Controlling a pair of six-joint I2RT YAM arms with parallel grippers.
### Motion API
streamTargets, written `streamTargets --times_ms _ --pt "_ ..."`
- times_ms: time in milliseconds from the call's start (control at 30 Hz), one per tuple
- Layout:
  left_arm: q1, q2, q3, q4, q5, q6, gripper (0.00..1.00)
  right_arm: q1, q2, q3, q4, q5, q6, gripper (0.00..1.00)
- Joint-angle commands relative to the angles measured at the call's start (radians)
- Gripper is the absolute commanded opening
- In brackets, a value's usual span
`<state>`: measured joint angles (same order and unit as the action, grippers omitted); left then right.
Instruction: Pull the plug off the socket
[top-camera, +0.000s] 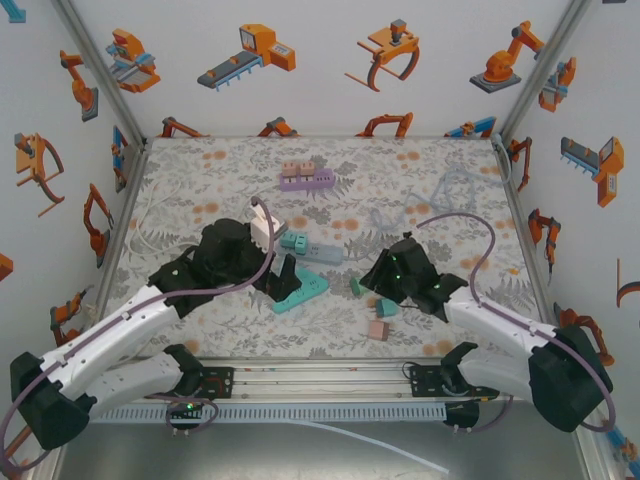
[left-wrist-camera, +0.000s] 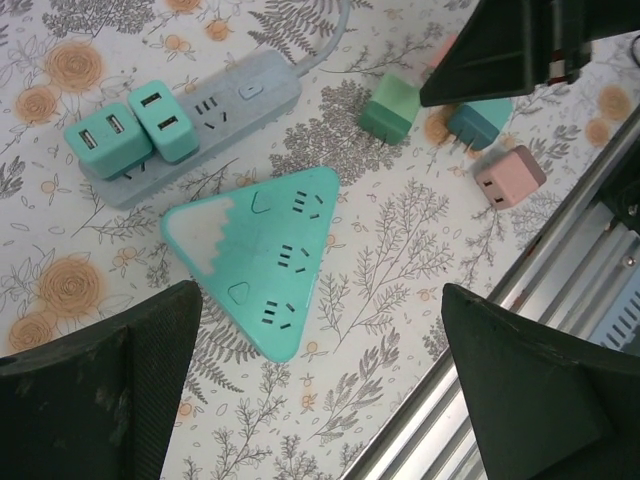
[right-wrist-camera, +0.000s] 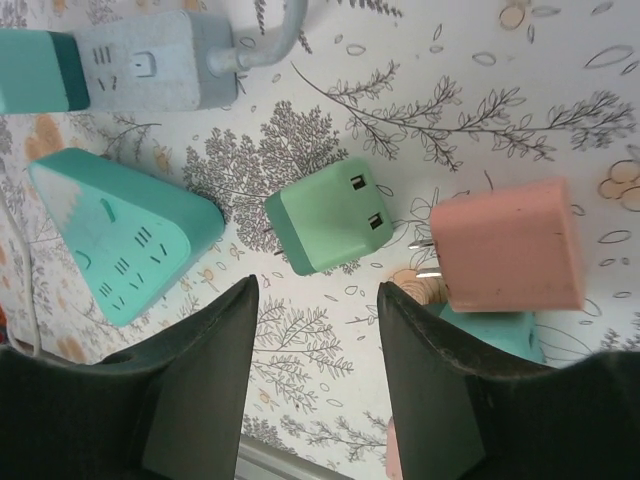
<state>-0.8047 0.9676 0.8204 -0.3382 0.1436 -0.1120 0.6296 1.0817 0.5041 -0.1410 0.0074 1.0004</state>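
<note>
A grey power strip (left-wrist-camera: 240, 95) lies on the floral table with two teal plugs (left-wrist-camera: 165, 120) seated in it. In front of it is a teal triangular socket (left-wrist-camera: 262, 255) with no plug in it. A loose green plug (right-wrist-camera: 328, 215) lies on its side, prongs free, just beyond my right gripper (right-wrist-camera: 318, 290), which is open with nothing between its fingers. My left gripper (left-wrist-camera: 320, 380) hangs wide open above the far left part of the triangular socket, holding nothing. From above, the left gripper (top-camera: 278, 278) and right gripper (top-camera: 375, 280) flank the green plug (top-camera: 357, 287).
A loose pink plug (right-wrist-camera: 510, 245) and a darker teal plug (right-wrist-camera: 490, 330) lie right of the green one. A purple strip (top-camera: 305, 180) with plugs sits at the back. The metal rail (left-wrist-camera: 560, 260) marks the table's near edge. Patterned walls enclose the table.
</note>
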Motion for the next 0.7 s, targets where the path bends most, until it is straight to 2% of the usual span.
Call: streamTargets --times_ms 0,100,233,400,500,667 --pt "-0.002 0.024 0.044 -0.027 -0.070 -0.048 0.97 -0.001 -0.041 0.103 -0.081 0.090 -0.119 0.50" --pt "0.005 0.037 0.049 -0.022 -0.141 -0.106 0.97 -0.001 -0.042 0.177 -0.062 0.114 -0.312 0.49" --pt "0.060 0.054 0.062 -0.024 -0.137 -0.198 0.97 -0.001 -0.028 0.259 0.008 0.084 -0.595 0.49" --pt "0.183 0.078 0.046 0.020 -0.070 -0.317 0.97 -0.001 0.000 0.290 0.197 -0.084 -0.952 0.49" --pt "0.247 0.121 0.064 0.022 -0.068 -0.356 0.98 -0.001 0.035 0.311 0.277 -0.205 -1.122 0.52" --pt "0.344 0.235 0.110 0.040 -0.027 -0.391 0.98 0.002 0.154 0.412 0.229 -0.488 -1.430 0.55"
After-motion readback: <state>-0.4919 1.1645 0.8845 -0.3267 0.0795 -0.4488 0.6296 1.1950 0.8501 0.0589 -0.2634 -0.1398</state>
